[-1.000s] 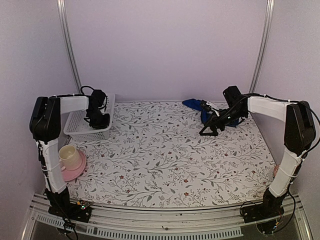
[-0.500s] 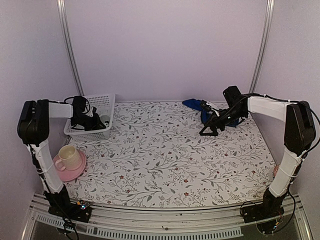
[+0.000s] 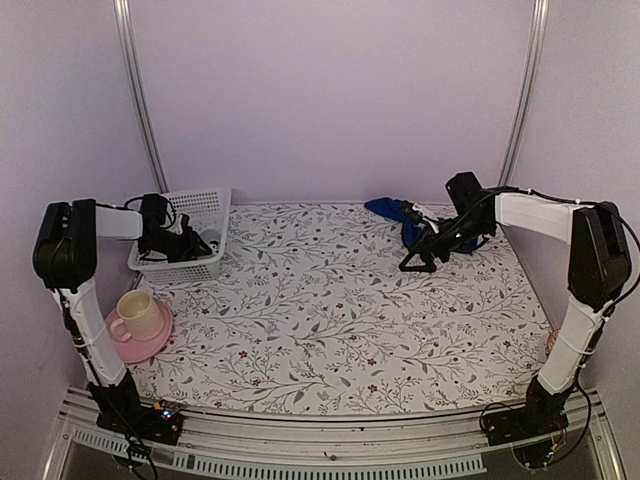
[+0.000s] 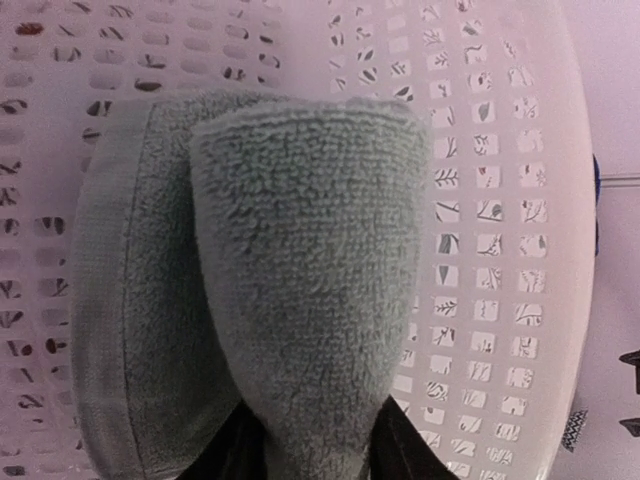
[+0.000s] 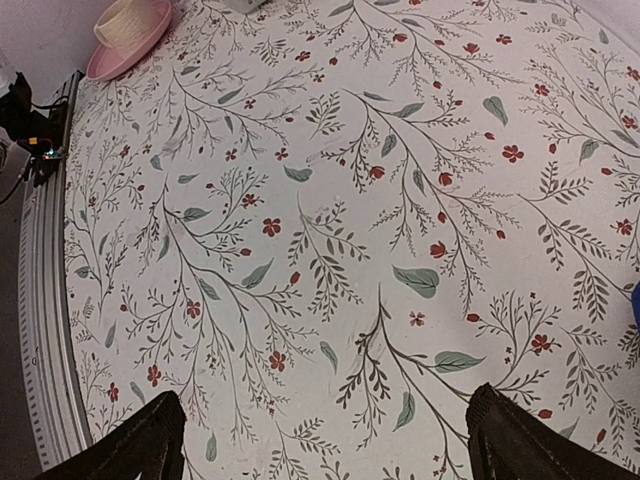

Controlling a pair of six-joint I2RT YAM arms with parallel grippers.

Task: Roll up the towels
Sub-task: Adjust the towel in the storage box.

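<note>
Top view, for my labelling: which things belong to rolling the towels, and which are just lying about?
Job: sage-green towel, inside the white basket; blue towel, at the far edge.
Lying about: cream cup; pink saucer under it.

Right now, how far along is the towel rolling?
Looks done: the green towel looks rolled and is inside the basket. In hand: it sits between the left jaws, grip unclear. Left: the blue towel lies crumpled at the far edge of the table, right jaws open beside it, empty.
</note>
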